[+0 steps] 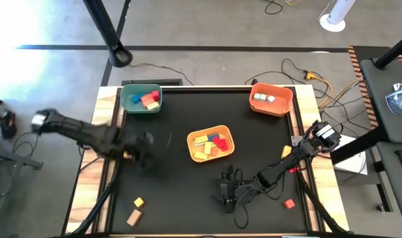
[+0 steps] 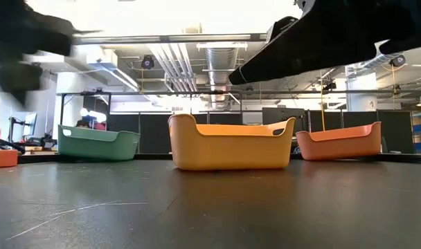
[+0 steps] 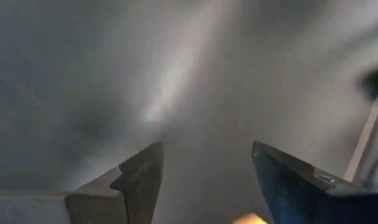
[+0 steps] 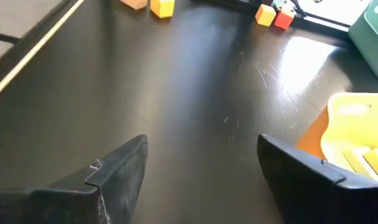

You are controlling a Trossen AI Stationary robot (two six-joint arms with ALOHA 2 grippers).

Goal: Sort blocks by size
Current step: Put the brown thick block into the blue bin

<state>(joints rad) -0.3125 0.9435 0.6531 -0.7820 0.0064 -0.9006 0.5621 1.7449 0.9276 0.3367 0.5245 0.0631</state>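
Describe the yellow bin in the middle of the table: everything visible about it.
The yellow bin is a smooth, plastic-looking tub with rounded corners, a flared rim and handle cut-outs at its ends. It stands upright, slightly skewed, on the dark table, between the green bin and the orange bin. Inside lie several yellow blocks, with red and blue ones. Neither gripper touches it.

Two dark jointed arms; black wedge-shaped fingers [image 4: 114, 180]; silver cap at left arm base.
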